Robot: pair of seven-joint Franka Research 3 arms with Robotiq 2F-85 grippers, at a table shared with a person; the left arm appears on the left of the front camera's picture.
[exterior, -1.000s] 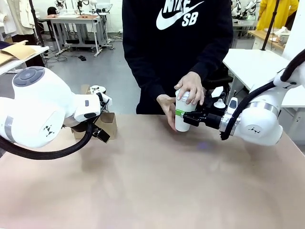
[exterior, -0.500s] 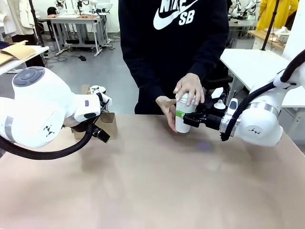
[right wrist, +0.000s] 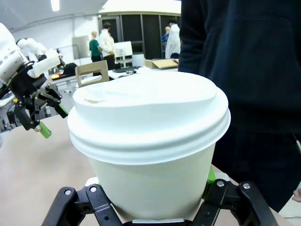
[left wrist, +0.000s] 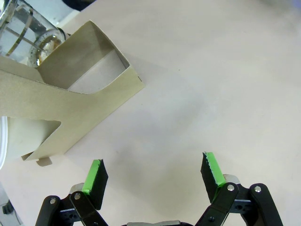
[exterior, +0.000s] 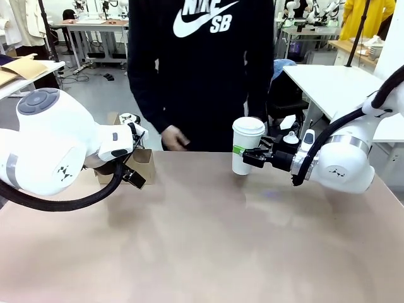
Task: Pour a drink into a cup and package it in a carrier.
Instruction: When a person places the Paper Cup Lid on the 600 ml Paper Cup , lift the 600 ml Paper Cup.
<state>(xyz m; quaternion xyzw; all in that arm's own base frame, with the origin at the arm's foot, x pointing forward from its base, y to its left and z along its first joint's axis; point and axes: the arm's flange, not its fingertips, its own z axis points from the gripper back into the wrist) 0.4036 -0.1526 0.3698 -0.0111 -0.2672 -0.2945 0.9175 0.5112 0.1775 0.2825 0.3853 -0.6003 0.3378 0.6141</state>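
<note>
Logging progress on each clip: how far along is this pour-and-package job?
Done, apparently: the cup wears its lid, so pouring looks finished. In hand: the right tool is shut on the cup, held up off the table. Left: setting it into the cardboard carrier beside the open left tool.

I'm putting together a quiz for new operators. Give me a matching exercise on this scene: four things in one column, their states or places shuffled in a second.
1. white lidded paper cup
2. brown cardboard carrier
3. left gripper
4. right gripper

A. open above the bare table
B. shut on the cup
C. next to the clear glass press jug
D. upright, lid on

Pairs: 1-D, 2-C, 3-A, 4-B.
</note>
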